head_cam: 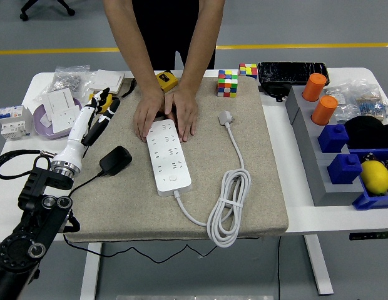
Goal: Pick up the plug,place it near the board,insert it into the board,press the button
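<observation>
A: Left side of the table?
B: Left hand, white, raised over the mat's left edge; fingers extended and slightly apart, gripping nothing. Black arm enters from the lower left corner. Beyond it: a tray of white sockets, a yellow tape measure partly hidden by the fingers.

A: The plug?
B: Black plug lying flat on the mat, just right of the left forearm, apart from the fingers, its thin black cord running off toward the lower left. It sits near the board, left of it, not touching.

A: Centre?
B: White board lengthwise on the mat, button near its near end. A person at the far side presses both hands flat on the board's far end. The board's own white cable loops at right, ending in a white plug on the mat.

A: Right side?
B: Two cubes, a black case, a grey rack with orange cylinders and blue blocks, a yellow ball in a blue bin. No right hand visible
</observation>
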